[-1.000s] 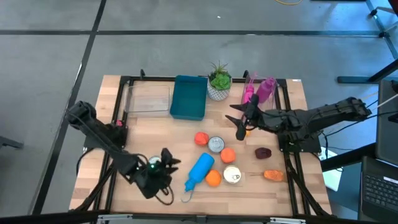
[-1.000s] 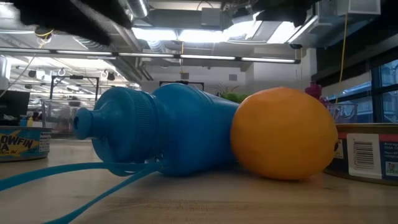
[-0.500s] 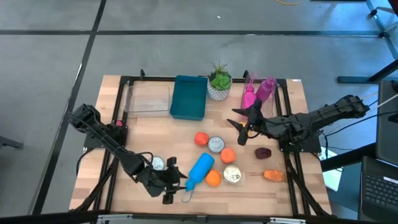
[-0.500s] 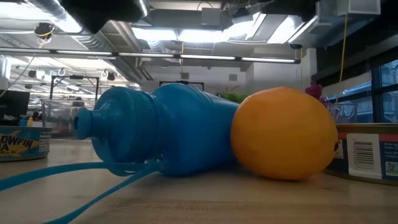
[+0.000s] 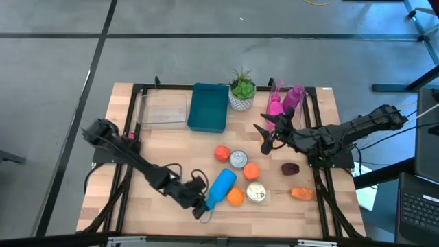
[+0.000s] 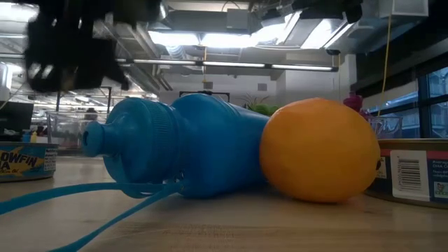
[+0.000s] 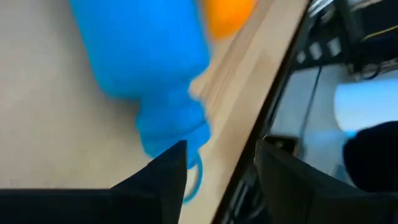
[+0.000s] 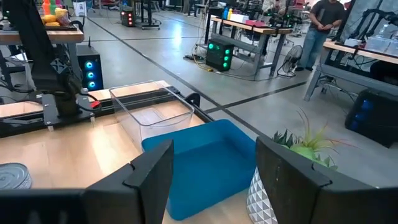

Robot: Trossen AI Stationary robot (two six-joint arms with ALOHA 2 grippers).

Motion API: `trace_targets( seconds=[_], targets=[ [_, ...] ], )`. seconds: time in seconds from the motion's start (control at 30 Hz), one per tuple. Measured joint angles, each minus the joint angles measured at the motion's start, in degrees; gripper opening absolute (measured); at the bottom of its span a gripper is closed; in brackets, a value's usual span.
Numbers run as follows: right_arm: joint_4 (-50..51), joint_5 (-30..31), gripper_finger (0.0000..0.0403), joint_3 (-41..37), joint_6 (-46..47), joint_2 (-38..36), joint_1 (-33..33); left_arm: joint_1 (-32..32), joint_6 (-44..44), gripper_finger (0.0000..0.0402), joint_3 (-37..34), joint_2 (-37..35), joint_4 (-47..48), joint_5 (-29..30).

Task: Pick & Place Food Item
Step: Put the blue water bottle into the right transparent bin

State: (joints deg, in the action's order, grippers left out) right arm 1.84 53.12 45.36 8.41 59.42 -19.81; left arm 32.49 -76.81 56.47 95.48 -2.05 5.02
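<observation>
The left end effector (image 5: 199, 206) sits low at the cap end of the blue bottle (image 5: 219, 186), which lies on the wooden counter (image 5: 164, 147) beside an orange (image 5: 235, 197) and a tin can (image 5: 256, 193). The right end effector (image 5: 264, 137) hangs above the counter, near the pink bottle (image 5: 276, 104). A blue bin (image 5: 208, 107), clear container (image 5: 164, 109) and potted plant (image 5: 241, 89) line the far edge.
</observation>
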Motion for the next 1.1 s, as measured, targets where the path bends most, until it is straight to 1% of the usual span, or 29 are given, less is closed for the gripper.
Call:
trace_targets(
  seconds=[0.1, 0.17, 0.23, 0.3, 0.4, 0.47, 0.53, 0.6, 0.67, 0.73, 0.8, 0.87, 0.93, 0.97, 1.1],
  targets=[
    [0.1, 0.0, 0.0222, 0.0, -0.3, 0.0, 0.0, -0.9, -5.6, 0.0170, 1.6, 5.0, -2.0, -8.1],
    [0.2, 0.0, 0.0222, 0.0, -1.4, 0.0, 0.0, -1.2, -6.6, 0.0164, 4.2, 7.2, -1.6, -10.7],
    [0.3, 0.0, 0.0222, 0.0, -2.1, 0.0, 0.0, -1.8, -5.9, 0.0156, 7.4, 8.7, 1.3, -12.1],
    [0.3, 0.0, 0.0222, 0.0, -2.9, 0.0, 0.0, -2.4, -4.5, 0.0148, 10.7, 9.5, 6.6, -11.4],
    [0.3, 0.0, 0.0222, 0.0, -3.1, 0.0, 0.0, -3.4, -2.6, 0.0138, 15.3, 9.9, 15.3, -7.6],
    [0.3, 0.0, 0.0222, 0.0, -3.1, 0.0, 0.0, -4.1, -1.6, 0.0133, 17.4, 9.9, 19.1, -5.5],
    [0.6, 0.0, 0.0222, 0.0, -3.0, 0.0, 0.0, -4.8, 1.5, 0.0128, 19.2, 9.9, 22.0, -4.4],
    [1.4, -0.1, 0.0222, 0.0, -3.0, 0.0, 0.0, -4.9, 8.0, 0.0124, 21.5, 9.9, 25.3, -1.9],
    [2.1, -0.2, 0.0222, 0.0, -3.0, 0.0, 0.0, -4.9, 17.5, 0.0120, 24.3, 9.9, 29.4, 1.9],
    [2.6, -0.2, 0.0222, 0.0, -3.1, 0.0, 0.0, -4.9, 25.4, 0.0117, 27.3, 9.9, 36.6, 5.8],
    [2.7, -0.8, 0.0222, 0.0, -3.1, 0.0, 0.0, -4.9, 35.1, 0.0115, 29.4, 9.9, 42.3, 7.0],
    [2.7, -2.2, 0.0222, 0.0, -3.1, 0.0, 0.0, -5.3, 46.5, 0.0114, 30.1, 9.9, 45.8, 5.8],
    [2.7, -2.6, 0.0222, 0.0, -3.1, 0.0, 0.0, -5.2, 58.3, 0.0114, 30.1, 10.1, 48.2, 5.4],
    [2.7, -2.6, 0.0222, 0.0, -3.1, 0.0, 0.0, -5.1, 64.3, 0.0114, 30.1, 10.7, 48.8, 6.7],
    [2.7, -2.6, 0.0222, 0.0, -2.3, 0.0, 0.0, -3.9, 89.5, 0.0114, 30.1, 14.6, 46.9, 17.2]
  ],
)
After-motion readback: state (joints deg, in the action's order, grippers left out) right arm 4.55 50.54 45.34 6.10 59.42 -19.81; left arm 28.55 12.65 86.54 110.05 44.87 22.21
